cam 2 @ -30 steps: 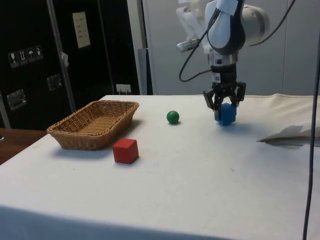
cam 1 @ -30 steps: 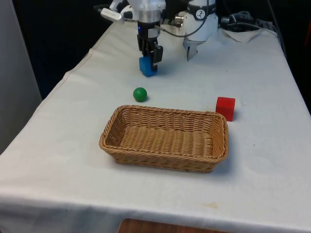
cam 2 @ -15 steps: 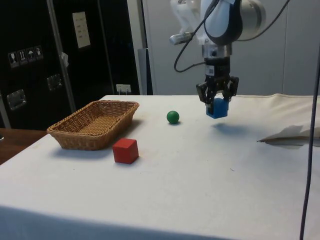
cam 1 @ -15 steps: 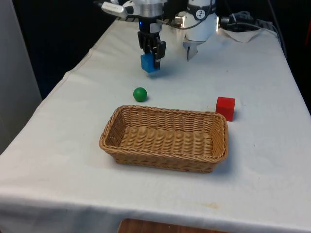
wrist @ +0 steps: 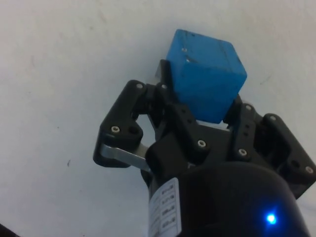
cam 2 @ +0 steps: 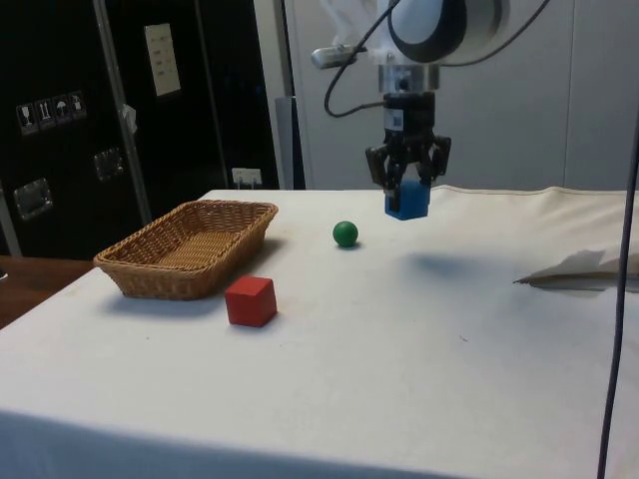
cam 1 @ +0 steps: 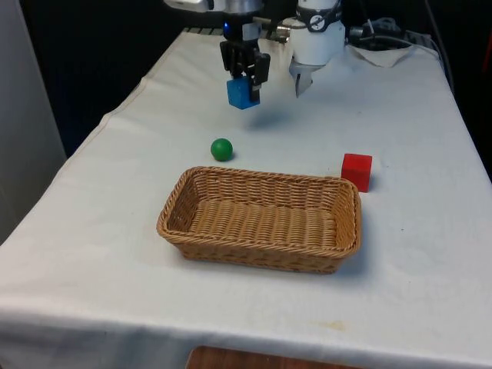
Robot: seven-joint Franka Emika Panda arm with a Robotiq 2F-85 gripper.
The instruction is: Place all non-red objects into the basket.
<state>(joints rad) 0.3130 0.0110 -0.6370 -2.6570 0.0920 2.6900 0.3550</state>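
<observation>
- Gripper (cam 1: pixel 245 79) up in the air at the far end of the table (cam 1: pixel 415 254), clamped on the blue cube (cam 1: pixel 242 92) and holding it well clear of the cloth.
- Jaws closed on the cube's sides (wrist view: blue block (wrist: pixel 205 81) pinched between the black fingers (wrist: pixel 170 106), sitting a touch skewed).
- Green ball (cam 1: pixel 221 149) loose on the cloth between cube and basket, apart from both.
- Red cube (cam 1: pixel 357 171) parked just beside the basket's corner on the front view's right; not for moving.
- Wicker basket (cam 1: pixel 175 201) nearer the camera, nothing inside, bare weave all the way across (side view agrees (cam 2: pixel 240 212)).
- Risks, judging from here: skewed hold could let the cube twist or slip out mid-carry; a low pass over the ball could knock it rolling off down the table; a drop from too high could bounce the cube off the weave and back over the low rim.
- Release too close to the red-cube corner could land the cube on the rim instead of inside.
</observation>
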